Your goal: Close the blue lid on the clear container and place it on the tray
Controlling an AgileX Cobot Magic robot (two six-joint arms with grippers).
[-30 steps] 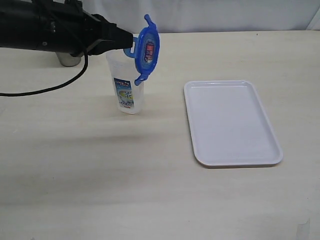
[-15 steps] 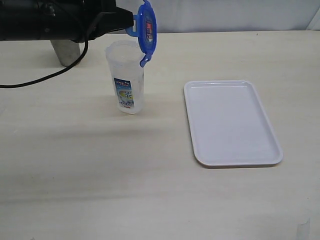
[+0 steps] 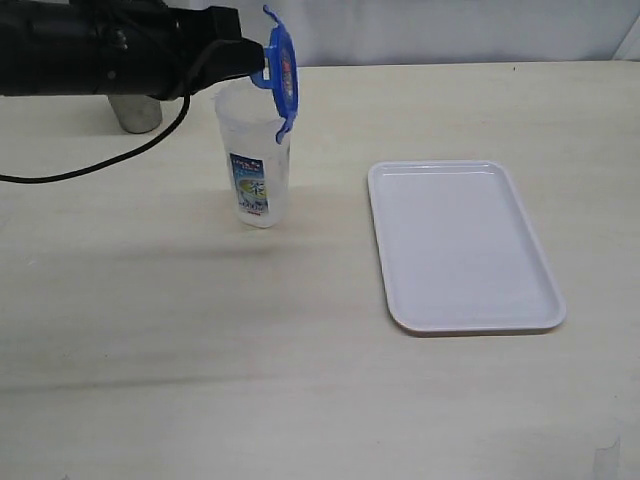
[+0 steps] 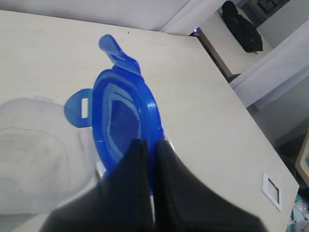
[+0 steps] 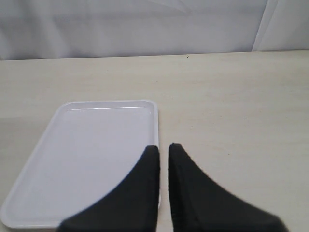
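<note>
Exterior view, upper left: my left gripper (image 3: 255, 62) reaches in from the left edge, jaws pinched on the lid's (image 3: 283, 72) rim. The lid stands on edge, nearly edge-on to this camera. Its long axis runs top to bottom, and its flat face is turned toward the right of the frame. Its lowest flap hangs at the right side of the container's (image 3: 255, 170) mouth; I cannot tell whether they touch. The container stands upright on the table (image 3: 200, 350), long axis vertical, label toward the camera. The tray (image 3: 465, 245) lies right of centre, well apart, long axis up the frame.

Right wrist view: my right gripper (image 5: 163, 147) holds nothing, jaws a narrow slit, by the tray's (image 5: 87, 154) edge.
</note>
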